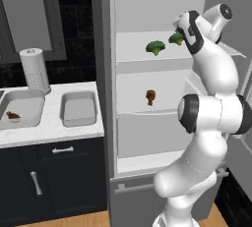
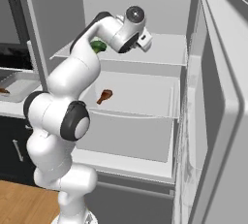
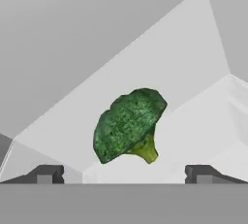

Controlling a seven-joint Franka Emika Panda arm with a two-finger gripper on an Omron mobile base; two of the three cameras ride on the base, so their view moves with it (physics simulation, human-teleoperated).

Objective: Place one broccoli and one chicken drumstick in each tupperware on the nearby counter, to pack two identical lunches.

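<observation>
- One broccoli (image 3: 128, 131) lies on the fridge's top shelf (image 1: 138, 56), dead ahead in the hand view, crown to the left and pale stalk lower right.
- The gripper (image 3: 123, 172) sits just short of it; its two dark fingertips (image 3: 46, 173) stand wide apart at the bottom of the hand view, one each side of the floret, touching nothing. Jaws spread, nothing held.
- In the left base view that floret (image 1: 175, 38) peeks out beside the hand, partly hidden by the wrist; in the right base view it is hidden behind the wrist.
- The second broccoli (image 1: 155, 47) rests further left on the same shelf, apart from the first.
- One drumstick (image 1: 150, 96) sits on the shelf below, seen also from the right side (image 2: 104, 95), narrow end lower left there.
- The other drumstick (image 1: 12, 116) lies in the left tupperware (image 1: 29, 98) on the counter (image 1: 54, 132).
- The right tupperware (image 1: 78, 107) stands just beside the first, nothing visible inside it.
- A paper-towel roll (image 1: 34, 70) stands upright behind the trays, near the wall.
- The fridge door (image 2: 218, 102) hangs open to the right.
- Dark cabinets (image 1: 54, 177) with silver handles sit below the counter.
</observation>
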